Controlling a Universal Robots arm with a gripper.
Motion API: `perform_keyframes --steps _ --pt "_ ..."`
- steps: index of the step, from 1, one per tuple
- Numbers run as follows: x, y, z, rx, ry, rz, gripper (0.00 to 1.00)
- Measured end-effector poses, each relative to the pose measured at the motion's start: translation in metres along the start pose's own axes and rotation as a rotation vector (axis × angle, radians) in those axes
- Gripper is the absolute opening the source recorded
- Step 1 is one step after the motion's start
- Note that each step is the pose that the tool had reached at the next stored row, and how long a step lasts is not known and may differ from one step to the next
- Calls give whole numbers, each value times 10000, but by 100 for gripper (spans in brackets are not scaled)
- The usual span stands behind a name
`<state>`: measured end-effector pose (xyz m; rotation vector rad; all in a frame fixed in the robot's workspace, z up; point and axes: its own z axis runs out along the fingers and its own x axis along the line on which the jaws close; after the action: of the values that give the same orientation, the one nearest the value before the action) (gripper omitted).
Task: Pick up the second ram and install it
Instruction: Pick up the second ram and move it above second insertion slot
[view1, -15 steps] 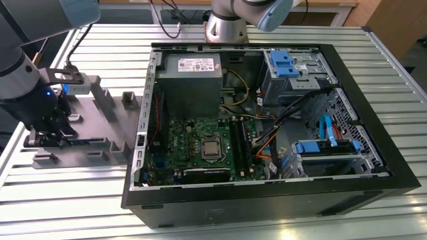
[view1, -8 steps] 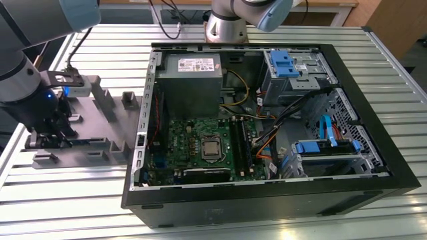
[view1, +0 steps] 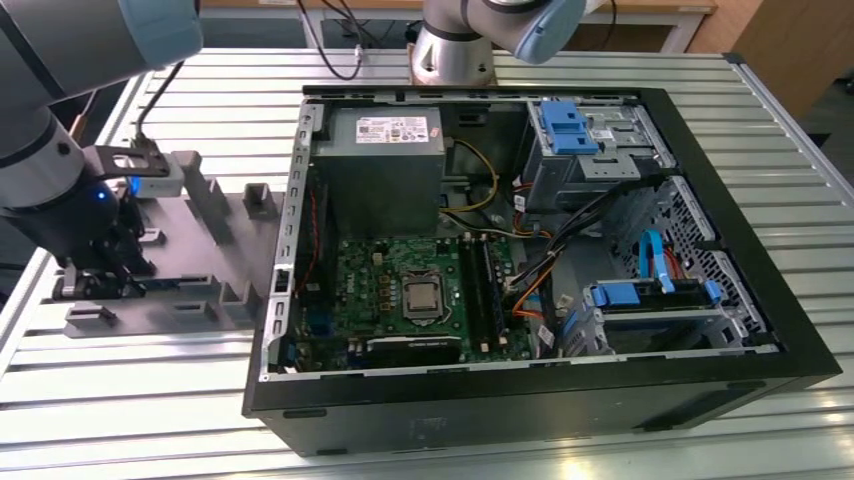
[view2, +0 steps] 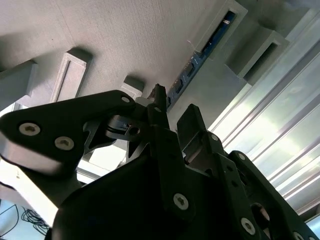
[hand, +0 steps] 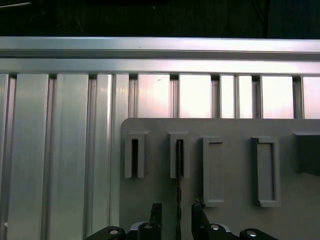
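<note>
We see our hand spread apart astride the memory stick, which stands edgewise in the grey tray.

You find the second ram standing on its long edge in a narrow slot of the grey tray. It is a thin blue board with dark chips. Seen edge-on, it is a dark line running between the gripper fingertips, which apparently do not touch it.
</note>
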<state>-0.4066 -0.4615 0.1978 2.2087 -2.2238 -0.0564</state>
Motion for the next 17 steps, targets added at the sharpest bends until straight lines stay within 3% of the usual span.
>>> perform_keyframes --steps 5,6,17 --pt "0 1 15 -1 0 -1 36" --pt "0 1 18 0 0 -1 29" --pt "-50 11 48 -1 1 -2 29"
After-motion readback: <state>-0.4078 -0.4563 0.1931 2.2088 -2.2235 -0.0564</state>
